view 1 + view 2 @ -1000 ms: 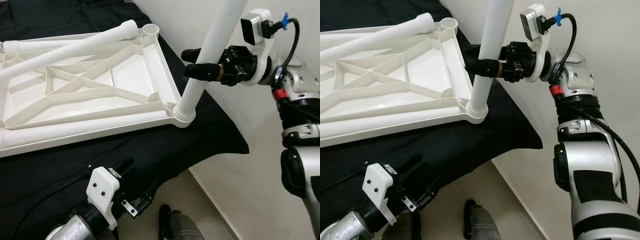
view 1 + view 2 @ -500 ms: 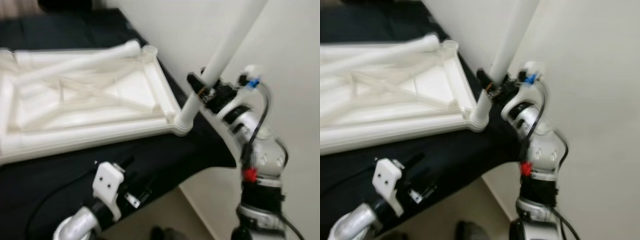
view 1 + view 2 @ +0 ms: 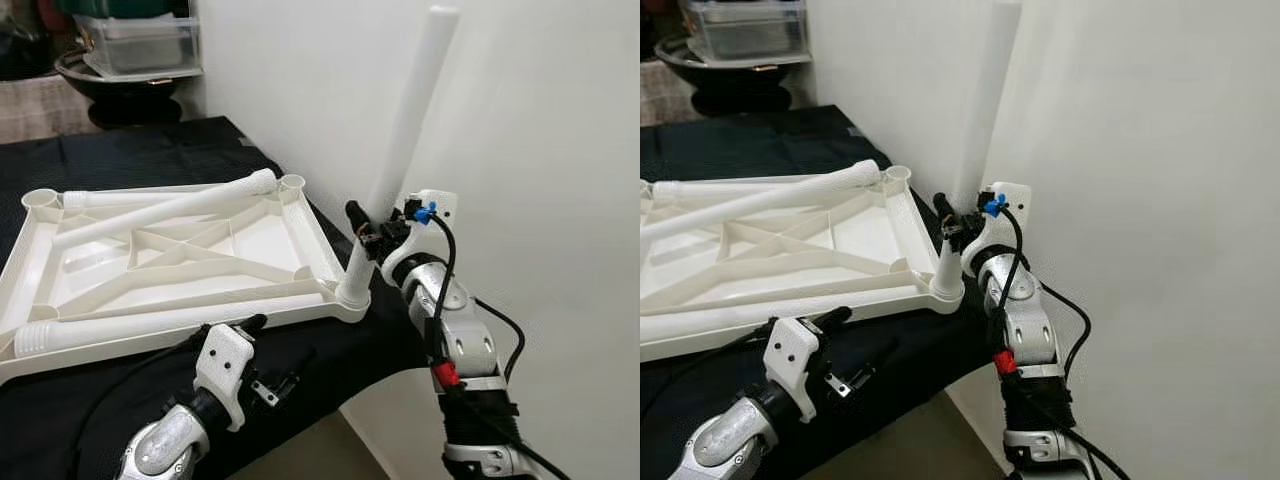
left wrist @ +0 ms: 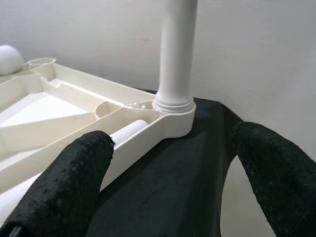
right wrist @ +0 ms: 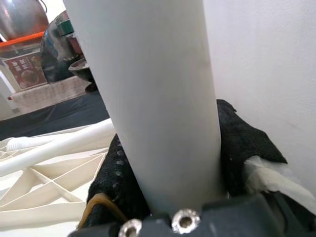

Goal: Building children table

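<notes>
Right end effector (image 3: 366, 222) clamps leg (image 3: 400, 150) upright in tabletop (image 3: 180, 250) corner socket, prob. to seat it; left end effector (image 4: 168, 163) spread wide, idle.

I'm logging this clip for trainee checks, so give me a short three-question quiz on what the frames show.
1. True or false: the long white plastic tube leg stands in a corner socket of the upturned white plastic ribbed tabletop.
2. Which tool is shut on that standing leg? A) left tool B) right tool C) both
3. Fill in: the tabletop lies on a ____ cloth.

Key
1. True; the leg rises, slightly tilted, from the near right corner socket.
2. B; the right tool clamps the leg low down, while the left tool hangs open, touching nothing, just in front of that corner.
3. Black.
</notes>
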Robot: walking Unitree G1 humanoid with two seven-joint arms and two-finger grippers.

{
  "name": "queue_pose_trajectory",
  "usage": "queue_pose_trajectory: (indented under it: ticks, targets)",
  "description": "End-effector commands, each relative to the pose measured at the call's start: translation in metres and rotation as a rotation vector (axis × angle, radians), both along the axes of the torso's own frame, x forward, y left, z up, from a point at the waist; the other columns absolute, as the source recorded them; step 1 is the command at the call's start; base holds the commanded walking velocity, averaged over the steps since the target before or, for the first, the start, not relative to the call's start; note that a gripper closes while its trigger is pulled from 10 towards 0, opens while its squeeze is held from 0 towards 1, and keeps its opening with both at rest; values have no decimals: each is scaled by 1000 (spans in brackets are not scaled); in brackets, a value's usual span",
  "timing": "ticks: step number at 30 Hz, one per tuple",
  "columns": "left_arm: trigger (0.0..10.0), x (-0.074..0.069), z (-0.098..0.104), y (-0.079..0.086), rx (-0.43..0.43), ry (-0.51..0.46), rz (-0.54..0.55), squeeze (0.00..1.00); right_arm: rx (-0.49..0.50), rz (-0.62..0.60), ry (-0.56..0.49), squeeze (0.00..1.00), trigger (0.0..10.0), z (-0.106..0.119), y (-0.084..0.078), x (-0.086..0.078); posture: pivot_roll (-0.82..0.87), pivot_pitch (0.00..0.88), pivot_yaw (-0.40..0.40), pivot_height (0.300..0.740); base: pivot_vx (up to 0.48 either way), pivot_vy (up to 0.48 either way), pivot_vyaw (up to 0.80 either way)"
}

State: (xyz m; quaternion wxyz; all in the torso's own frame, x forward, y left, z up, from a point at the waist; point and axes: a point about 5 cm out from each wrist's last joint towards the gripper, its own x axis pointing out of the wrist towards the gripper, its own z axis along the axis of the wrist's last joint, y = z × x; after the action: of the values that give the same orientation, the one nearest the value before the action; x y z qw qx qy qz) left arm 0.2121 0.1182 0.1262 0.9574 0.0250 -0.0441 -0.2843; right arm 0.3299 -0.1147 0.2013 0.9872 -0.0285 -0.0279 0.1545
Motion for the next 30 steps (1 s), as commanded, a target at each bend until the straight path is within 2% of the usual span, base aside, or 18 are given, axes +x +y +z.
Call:
queue_pose_trajectory:
  ticks: [1,2,3,5,9,10,11,12,13,14,16,18,19,22,24,25,30]
  targets:
    - [10000,0,-3,1,3,3,5,0,-75,76,93,498,10000,-18,9,-5,-11,21,-126,740,0,0,0]
    - [10000,-1,-3,1,2,3,0,0,-28,151,77,1000,10000,-11,8,-7,-12,30,-123,740,0,0,0]
    - [10000,-1,-3,1,2,3,0,0,-28,151,77,1000,10000,-11,8,-7,-12,30,-123,740,0,0,0]
    - [10000,-2,-4,0,-2,0,-8,0,31,255,46,1000,10000,-2,4,-5,-12,34,-121,740,0,0,0]
    - [10000,-3,-3,0,-5,-7,-12,0,26,335,27,1000,10000,2,0,-4,-10,44,-119,740,0,0,0]
    - [10000,-8,0,0,-8,-9,-16,0,-20,501,-6,1000,10000,11,-8,-6,16,116,-106,740,0,0,0]
    - [10000,-8,0,0,-8,-9,-16,0,-20,501,-6,1000,10000,11,-8,-6,16,116,-106,740,0,0,0]
    - [10000,-12,3,0,-11,-11,-19,0,-57,619,-27,1000,10000,18,-14,-10,19,121,-105,740,0,0,0]
    - [10000,-12,3,0,-11,-11,-19,0,-57,619,-27,1000,10000,18,-14,-10,19,121,-105,740,0,0,0]
    - [10000,-20,8,0,-16,-14,-24,0,-134,813,-36,1000,10000,30,-34,-11,32,155,-108,740,0,0,0]
    - [10000,-24,11,0,-19,-15,-25,0,-146,856,-31,1000,10000,34,-40,-12,37,176,-108,740,0,0,0]
    - [10000,-28,13,0,-26,-11,-30,0,-179,924,-1,1000,10000,43,-56,-5,43,194,-112,740,0,0,0]
    - [10000,-28,13,0,-26,-11,-30,0,-179,924,-1,1000,10000,43,-56,-5,43,194,-112,740,0,0,0]
    - [10000,-36,17,-1,-41,-2,-43,0,-203,973,11,1000,10000,61,-74,7,57,230,-116,740,0,0,0]
    - [10000,-37,18,-1,-42,-2,-44,0,-216,982,14,1000,10000,64,-76,9,60,236,-116,740,0,0,0]
    - [10000,-39,19,-1,-44,-1,-47,0,-237,983,11,4,10000,68,-77,12,63,245,-116,740,0,0,0]
    - [10000,-45,23,-2,-47,11,-51,0,-268,1043,-35,0,10000,93,-80,22,75,267,-116,740,0,0,0]
